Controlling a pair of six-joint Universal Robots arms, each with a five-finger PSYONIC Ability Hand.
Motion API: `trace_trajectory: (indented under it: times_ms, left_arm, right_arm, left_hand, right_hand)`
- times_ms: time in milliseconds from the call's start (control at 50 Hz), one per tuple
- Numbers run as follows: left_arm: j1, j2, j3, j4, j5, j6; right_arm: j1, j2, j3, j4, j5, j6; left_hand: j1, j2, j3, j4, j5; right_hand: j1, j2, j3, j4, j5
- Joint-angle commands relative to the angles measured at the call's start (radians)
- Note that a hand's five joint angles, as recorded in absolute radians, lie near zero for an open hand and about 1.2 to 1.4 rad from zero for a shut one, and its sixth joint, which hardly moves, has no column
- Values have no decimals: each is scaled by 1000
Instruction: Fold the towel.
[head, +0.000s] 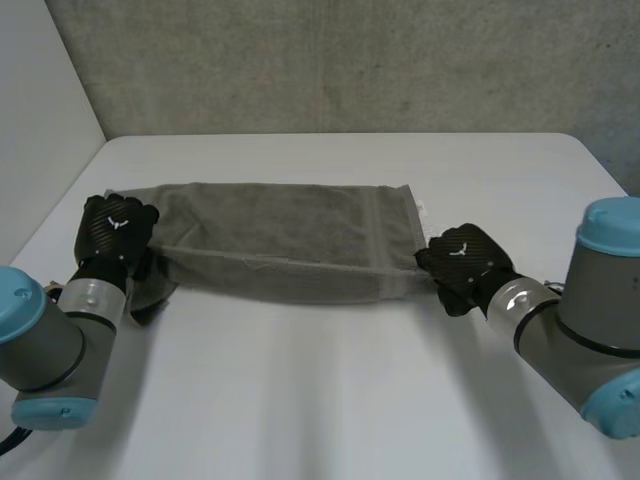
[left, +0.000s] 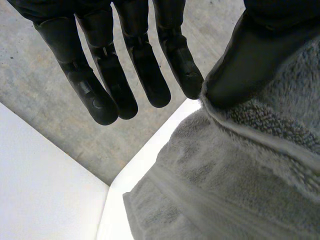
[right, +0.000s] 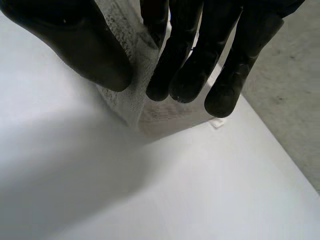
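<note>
Closest to me, the two grey arms reach in over the white counter (head: 320, 400), the left arm (head: 50, 345) on one side and the right arm (head: 590, 320) on the other, with bare counter between them. Just beyond, each arm ends at one short end of the grey towel (head: 290, 235), which lies lengthwise across the middle of the counter. The left hand (head: 115, 232) sits at the towel's left end, back upward, with a bunch of cloth hanging below its wrist. In its own wrist view its fingers (left: 110, 75) are straight and a little spread, touching nothing, while the thumb (left: 250, 55) rests against the towel's hemmed edge, pinching the cloth under it. The right hand (head: 462, 262) is at the near right corner. There a strip of towel (right: 127, 55) runs between its thumb and the nearest finger, pinched between them, and the other fingers hang close beside it. Between the hands the near long edge looks raised slightly off the counter, and the rest of the cloth lies flat behind it. At the far right corner a small white label (right: 217, 123) sticks out onto the counter. Past the counter's far edge stands a rough grey wall (head: 350, 60).
</note>
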Motion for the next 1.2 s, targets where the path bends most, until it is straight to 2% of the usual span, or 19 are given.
trace_trajectory:
  times_ms: [20,40,60,120,320,500,580,780,820,880,1000,1100,1200]
  left_arm:
    - [-1,-7,1,11,-6,4]
    - [-1,-7,1,11,-6,4]
    - [-1,-10,3,11,-9,8]
    - [-1,-10,3,8,-15,8]
    - [-2,39,-68,-34,-11,2]
    - [-19,116,-137,-267,-6,-6]
    - [-18,126,-154,-301,-9,-4]
    - [44,99,-142,-232,-32,-3]
    - [65,67,-126,-212,-34,-4]
    - [70,47,-109,-206,-35,-6]
    - [74,39,-83,-204,-32,-36]
    - [58,45,-63,-221,-29,-183]
    - [44,53,-76,-238,-26,-226]
  right_arm:
    - [-43,-69,67,-102,14,67]
    - [-43,-69,67,-102,14,67]
    - [-59,-70,74,-117,22,96]
    - [-93,-70,78,-128,35,148]
    - [-149,-49,66,-193,163,200]
    - [-138,-35,80,-187,163,207]
    - [-135,-33,80,-187,163,207]
    - [-133,-24,80,-185,163,207]
    - [-135,-26,80,-187,163,208]
    - [-139,-27,80,-187,163,208]
    - [-141,-29,80,-187,164,207]
    - [-138,-29,80,-187,164,207]
    - [-135,-29,80,-187,164,207]
  left_hand:
    - [-784,-787,-808,-784,-798]
    - [-787,-791,-812,-787,-802]
    - [-959,-963,-983,-959,-973]
    - [-1046,-1049,-1070,-1046,-1060]
    - [-1016,-1020,-1041,-1016,-1031]
    - [-1016,-1020,-1041,-1016,-1031]
    - [-1008,-1011,-1032,-1008,-1022]
    - [-779,-782,-803,-779,-793]
    - [-606,-610,-630,-606,-621]
    - [-515,-518,-539,-515,-529]
    - [-453,-456,-477,-453,-467]
    - [-462,-465,-486,-461,-476]
    - [-491,-495,-515,-491,-505]
  right_hand:
    - [70,56,48,56,56]
    - [70,56,48,56,56]
    - [70,56,48,56,56]
    - [70,56,48,56,56]
    - [70,56,48,56,56]
    - [70,56,48,56,56]
    - [70,56,48,56,56]
    - [70,56,48,56,56]
    - [70,56,48,56,56]
    - [70,56,48,56,56]
    - [70,56,48,56,56]
    - [70,56,48,56,56]
    - [70,56,48,56,56]
